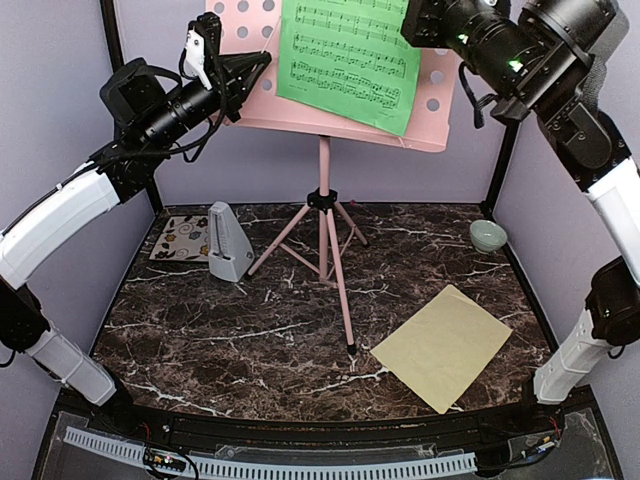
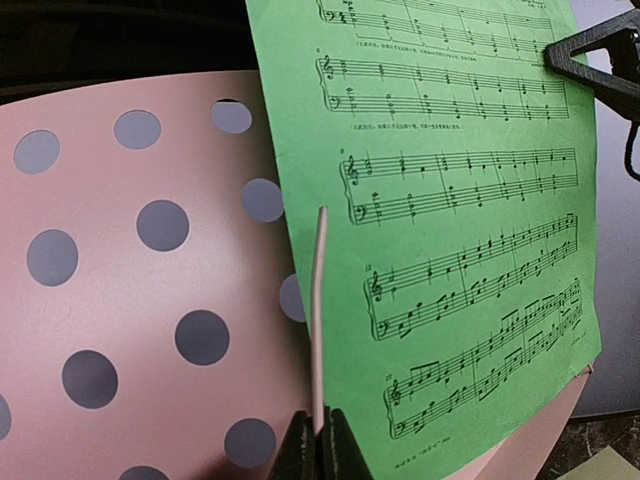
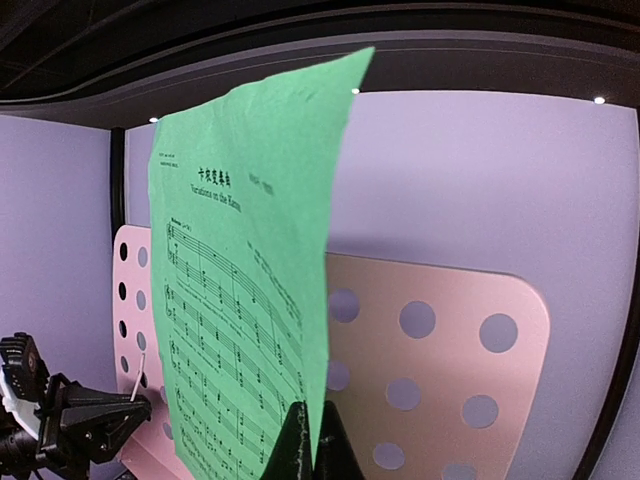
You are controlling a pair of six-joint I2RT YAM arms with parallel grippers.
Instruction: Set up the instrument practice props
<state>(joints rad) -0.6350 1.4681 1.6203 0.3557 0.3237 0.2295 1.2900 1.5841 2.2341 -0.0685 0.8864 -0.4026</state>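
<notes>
The pink music stand [image 1: 324,170] stands on its tripod at the back middle. Its hole-dotted desk [image 1: 440,110] carries the green sheet-music page [image 1: 350,60]. My left gripper [image 1: 262,60] is shut on a thin pink rod in front of the desk. My right gripper [image 1: 410,28] is shut on the green page's right edge [image 3: 240,300] and holds it away from the desk [image 3: 440,380]. The pale-yellow page [image 1: 445,345] lies flat on the table at the front right. The grey-white metronome [image 1: 228,243] stands upright left of the tripod.
A flower-patterned card [image 1: 180,238] lies behind the metronome at the back left. A small pale-green bowl [image 1: 487,236] sits at the back right. The tripod legs spread across the table's middle. Purple walls close in the back and sides.
</notes>
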